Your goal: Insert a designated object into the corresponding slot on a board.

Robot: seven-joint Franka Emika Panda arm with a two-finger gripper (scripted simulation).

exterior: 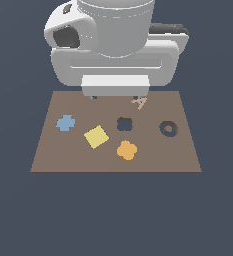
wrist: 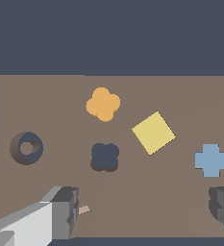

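1. Orange clover piece [exterior: 127, 150] lies flat on board [exterior: 48, 155], near its front edge, just beside clover slot [exterior: 124, 124]
2. End effector [wrist: 142, 209] fingers apart, empty, above board's rear edge

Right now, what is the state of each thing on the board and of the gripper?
orange piece: flat on the board, not held
clover slot: empty
ring recess: empty
yellow tile: flat, in its slot
blue cross: flat, in its slot
gripper: open, holding nothing
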